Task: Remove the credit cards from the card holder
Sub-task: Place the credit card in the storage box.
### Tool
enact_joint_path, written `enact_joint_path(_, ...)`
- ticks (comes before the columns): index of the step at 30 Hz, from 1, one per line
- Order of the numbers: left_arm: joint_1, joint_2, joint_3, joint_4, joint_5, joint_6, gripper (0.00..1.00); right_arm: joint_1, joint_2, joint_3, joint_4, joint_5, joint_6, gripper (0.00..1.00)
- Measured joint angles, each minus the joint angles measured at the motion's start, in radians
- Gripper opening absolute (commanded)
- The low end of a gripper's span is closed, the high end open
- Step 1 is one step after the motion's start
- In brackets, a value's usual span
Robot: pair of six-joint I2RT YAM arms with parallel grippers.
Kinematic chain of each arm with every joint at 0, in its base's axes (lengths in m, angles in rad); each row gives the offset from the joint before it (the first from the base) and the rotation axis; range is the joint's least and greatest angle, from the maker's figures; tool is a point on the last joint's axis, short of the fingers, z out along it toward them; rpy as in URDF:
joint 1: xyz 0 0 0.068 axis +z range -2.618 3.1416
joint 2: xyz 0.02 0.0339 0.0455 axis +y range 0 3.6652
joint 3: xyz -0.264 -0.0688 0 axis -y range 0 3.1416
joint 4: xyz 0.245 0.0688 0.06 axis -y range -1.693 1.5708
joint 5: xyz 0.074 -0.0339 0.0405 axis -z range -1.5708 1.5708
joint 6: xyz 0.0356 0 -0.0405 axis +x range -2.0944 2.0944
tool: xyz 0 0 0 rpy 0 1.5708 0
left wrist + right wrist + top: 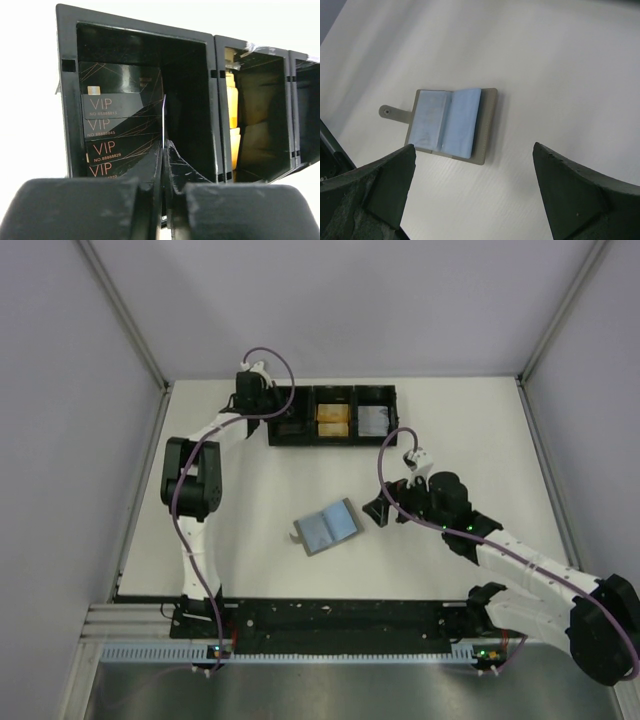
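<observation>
The grey card holder (pixel 327 527) lies open on the table, light blue inside, with its tab at the left edge. It also shows in the right wrist view (pixel 447 125), where no card is visible in it. My right gripper (pixel 380 510) is open and empty just right of the holder, its jaws wide apart (pixel 474 147). My left gripper (pixel 252 390) hovers over the left compartment of the black tray (pixel 333 443). In the left wrist view the left gripper (pixel 165 145) is shut on a thin credit card (pixel 164 115) seen edge-on.
The tray's left compartment holds several black VIP cards (pixel 120 125), the middle one gold cards (pixel 332 420), the right one silvery cards (pixel 372 420). Grey enclosure walls stand on both sides and at the back. A black rail runs along the near edge.
</observation>
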Motion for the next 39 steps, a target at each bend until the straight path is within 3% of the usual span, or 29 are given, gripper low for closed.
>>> enact_joint_path(5, 0.000, 0.029, 0.040, -0.055, -0.004, -0.008, 0.43, -0.001, 0.000, 0.000, 0.000, -0.007, 0.005, 0.98)
enact_joint_path(14, -0.006, 0.009, 0.045, -0.147, -0.081, 0.031, 0.73, -0.001, -0.015, 0.000, -0.021, -0.011, 0.007, 0.98)
enact_joint_path(26, -0.008, -0.310, -0.009, -0.241, -0.161, 0.092, 0.73, -0.001, -0.034, 0.009, -0.109, -0.009, 0.006, 0.98)
enact_joint_path(33, -0.049, -0.674, -0.359, -0.239, -0.151, -0.006, 0.72, 0.000, -0.018, 0.063, -0.138, -0.058, 0.002, 0.98)
enact_joint_path(39, -0.163, -0.938, -0.673, -0.284, -0.142, -0.062, 0.72, 0.075, 0.103, 0.177, -0.151, -0.058, -0.021, 0.92)
